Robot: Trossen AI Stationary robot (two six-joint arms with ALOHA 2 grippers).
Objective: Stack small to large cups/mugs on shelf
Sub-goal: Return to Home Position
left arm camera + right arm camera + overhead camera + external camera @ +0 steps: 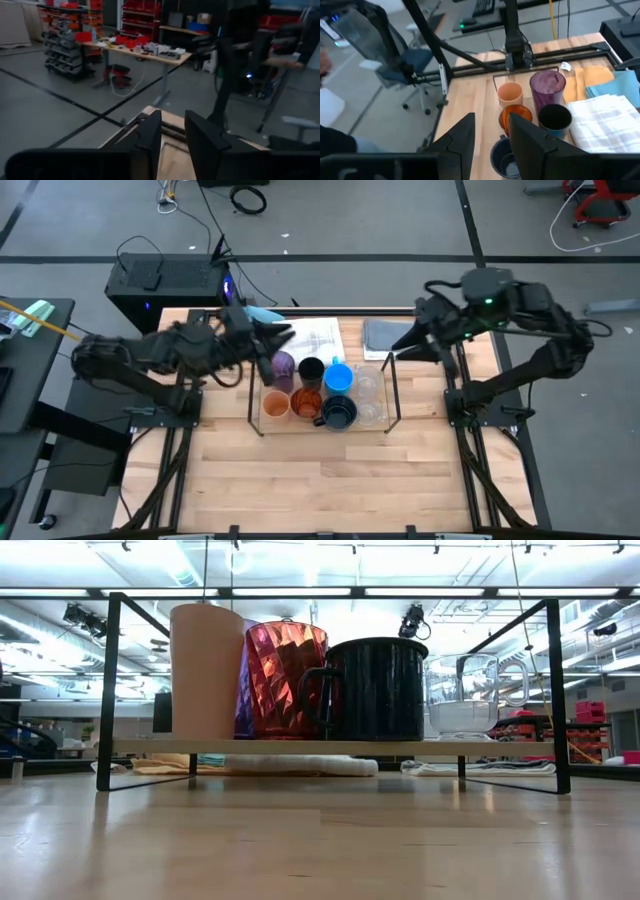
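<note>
The shelf (392, 395) is a thin black rod frame at mid-table with a pale board (300, 747). The cups stand on it by their bases: purple (283, 365), black (311, 370), bright blue (339, 378), clear glass (367, 385), pale orange (276, 404), dark orange (307, 402) and the navy mug (339, 413). My left gripper (283, 336) hovers above the shelf's far left corner by the purple cup, open and empty. My right gripper (397, 352) hovers above the shelf's far right corner, open and empty. The right wrist view shows the purple cup (547, 87) and the pale orange cup (510, 93).
A white striped towel (315, 338), a grey cloth (385, 335) and a blue cloth (262, 312) lie behind the shelf at the far edge. Bare wood (320, 480) lies between the shelf and the near edge. A black computer case (165, 285) stands beyond the table.
</note>
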